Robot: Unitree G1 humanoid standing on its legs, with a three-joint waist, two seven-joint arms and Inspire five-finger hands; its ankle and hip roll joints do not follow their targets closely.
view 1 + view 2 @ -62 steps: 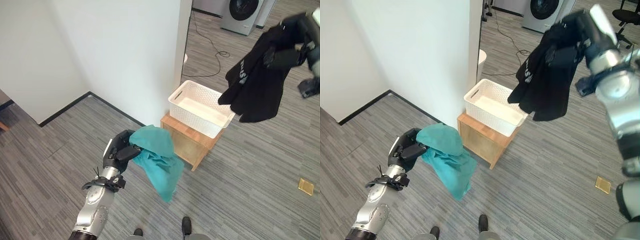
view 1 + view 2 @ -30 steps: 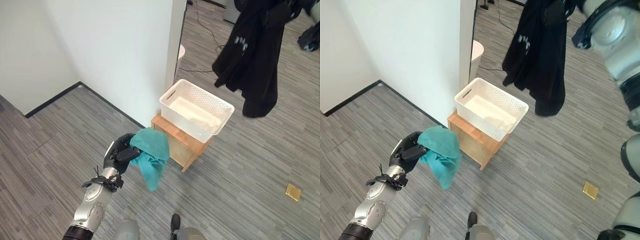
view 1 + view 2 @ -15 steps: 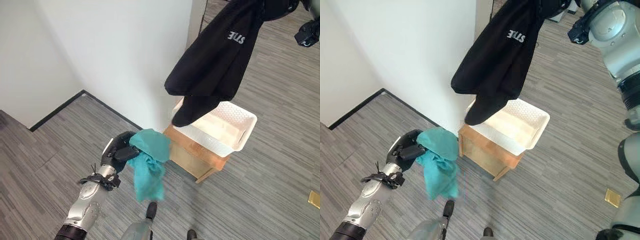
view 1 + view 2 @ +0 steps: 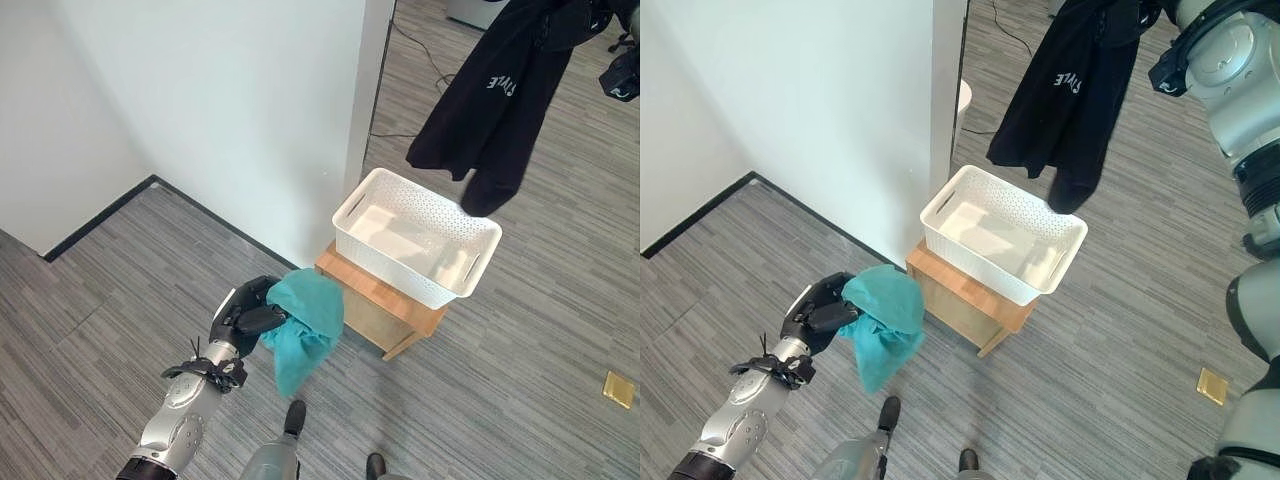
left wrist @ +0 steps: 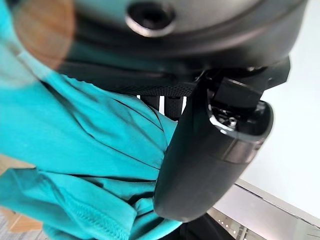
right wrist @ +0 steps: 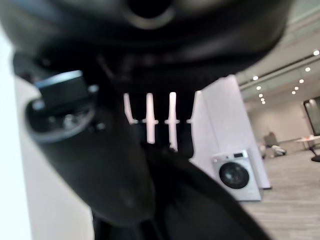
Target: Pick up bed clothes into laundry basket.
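The black garment [image 4: 497, 90] is a dark top with pale lettering on it, and I see it hanging long and loose in the air, its lowest end dangling just above the far rim of the white laundry basket [image 4: 418, 235] without touching it. My right hand [image 6: 100, 165] is raised high above the basket, and in the right wrist view its fingers and thumb are curled tight round a bunched fold of that black cloth. The teal cloth [image 4: 305, 325] is a soft crumpled piece, bunched at the top and trailing down in a narrower tail below my left hand [image 4: 243, 318]. That hand is low and closed round the upper bunch of it; in the left wrist view the thumb [image 5: 210, 155] presses the teal folds against the fingers. The basket is a perforated white tub with slot handles, and I see nothing lying in it. It stands on a small wooden stand [image 4: 378, 302], just beyond and to the right of my left hand, with the teal cloth hanging close beside the stand's near corner. A white wall corner [image 4: 340, 110] rises just behind the basket, to the left of the hanging black garment. Grey striped floor [image 4: 520, 340] lies all round, with a small yellow square [image 4: 617, 389] on it well off to the right.
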